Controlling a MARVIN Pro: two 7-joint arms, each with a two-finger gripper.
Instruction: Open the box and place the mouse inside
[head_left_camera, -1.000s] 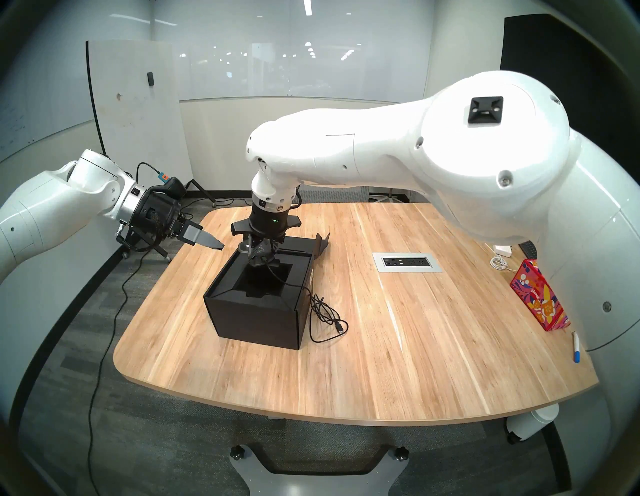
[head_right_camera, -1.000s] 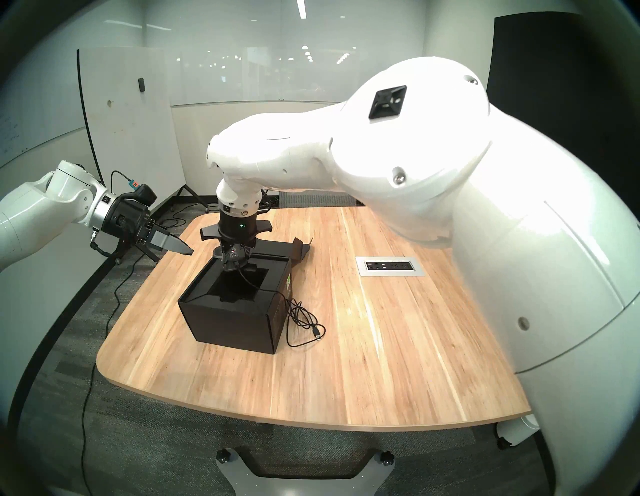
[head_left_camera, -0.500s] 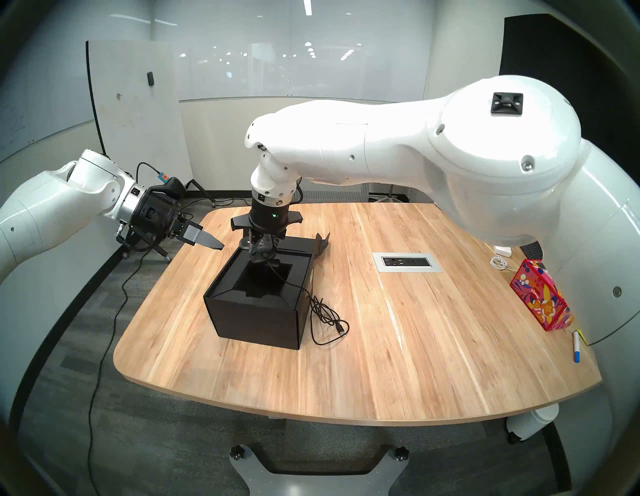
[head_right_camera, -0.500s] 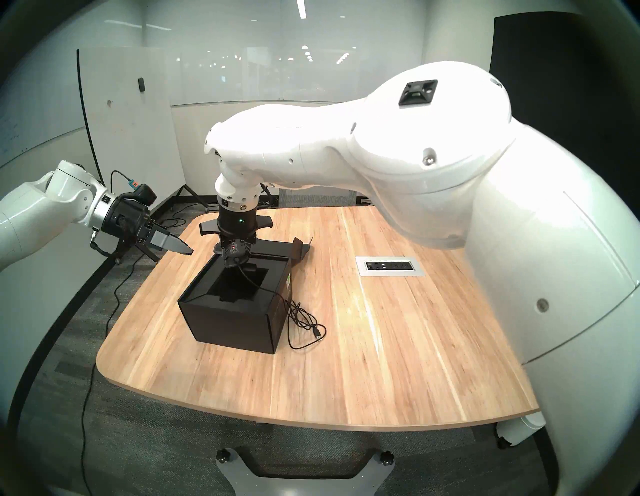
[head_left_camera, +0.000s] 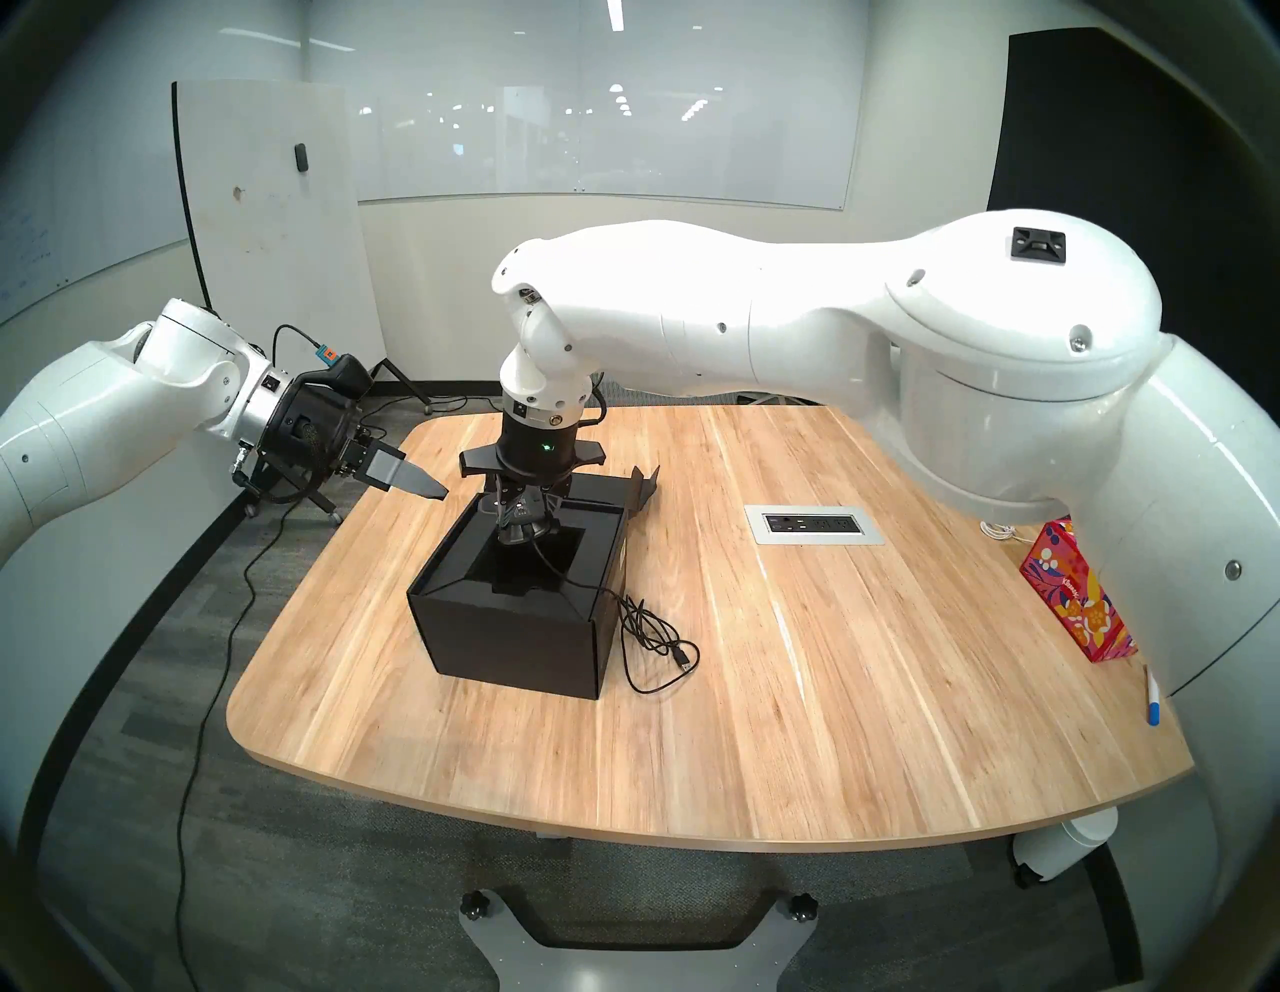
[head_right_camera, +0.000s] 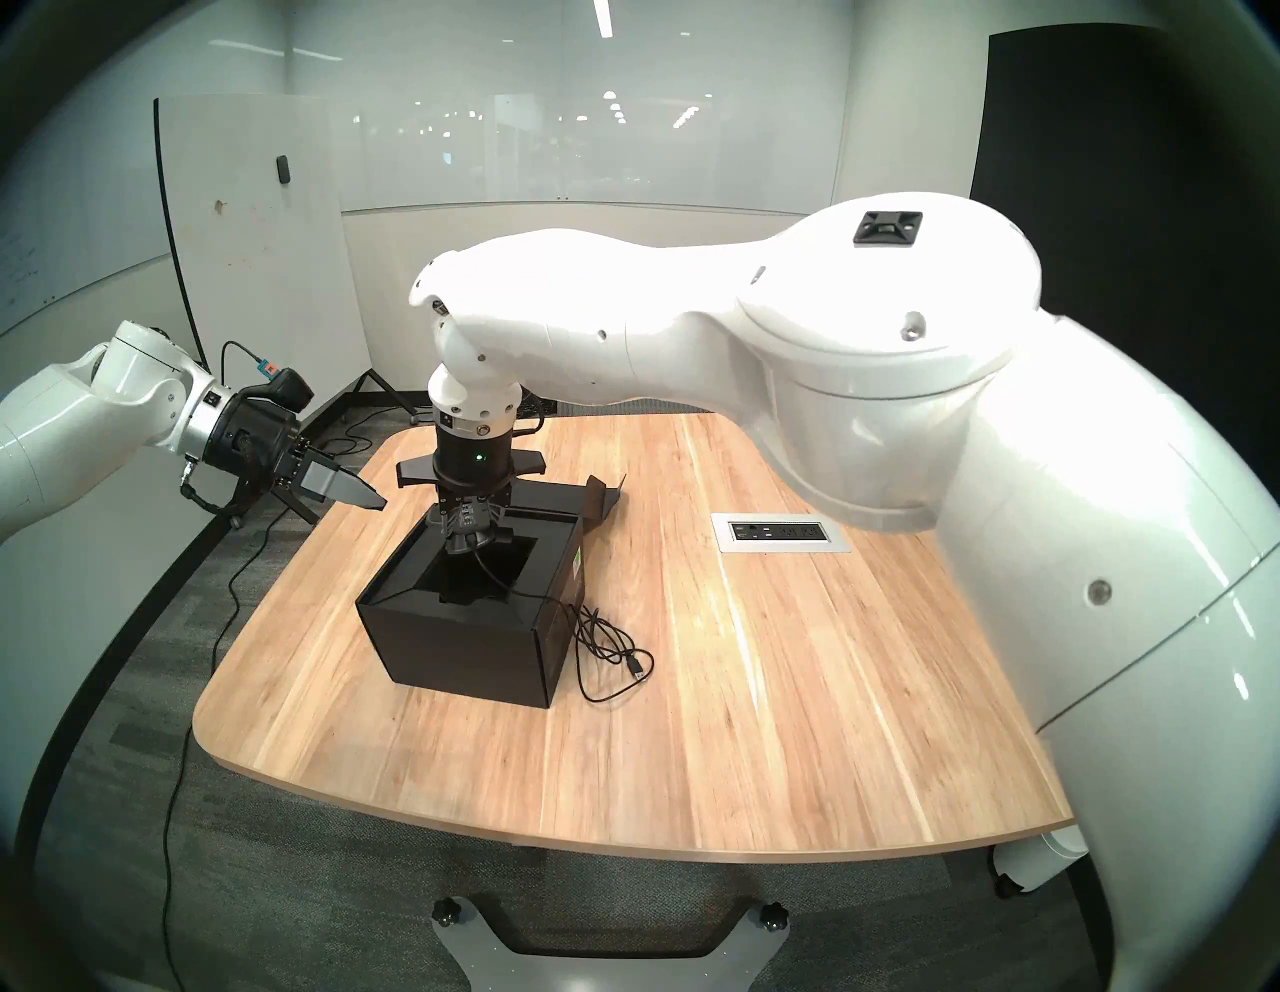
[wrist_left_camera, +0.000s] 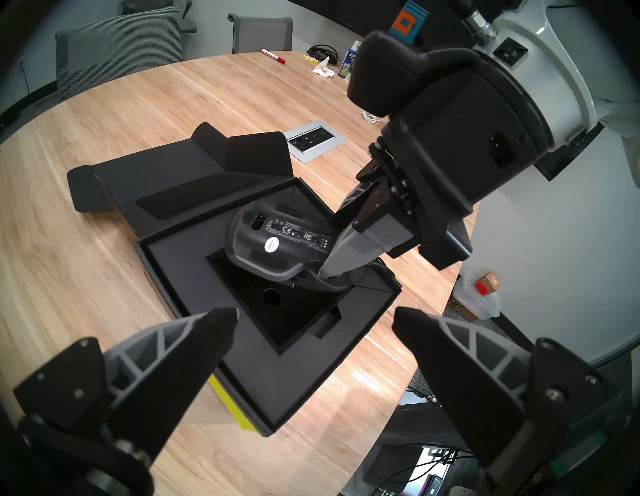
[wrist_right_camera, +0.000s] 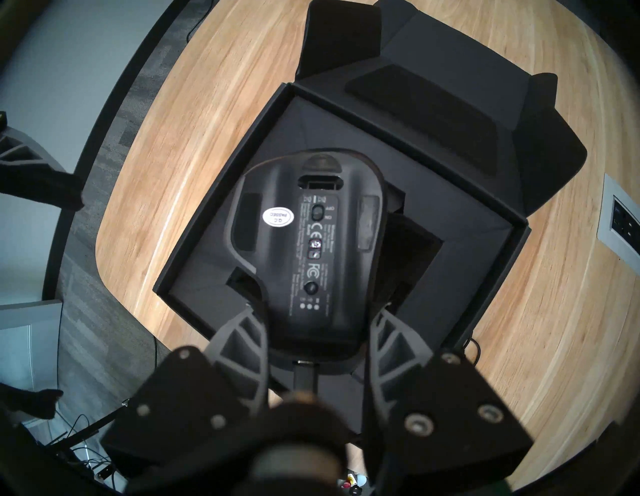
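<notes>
1. Right gripper (wrist_right_camera: 317, 311) clamps the mouse (wrist_right_camera: 304, 242) above the open box (head_left_camera: 512, 623) — underside facing the wrist camera, long axis closer to level.
2. Left gripper (wrist_left_camera: 315, 322) — jaws apart, empty.
3. Cable (head_left_camera: 651, 637) trails onto the table (head_left_camera: 796, 693); mouse top hidden.

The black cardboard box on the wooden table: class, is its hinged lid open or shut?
Open. The black cardboard box has its lid flap folded back behind it, exposing the foam insert.

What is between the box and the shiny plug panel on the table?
The mouse's coiled cable lies on the table between the box and the plug panel, shown in the head view.
</notes>
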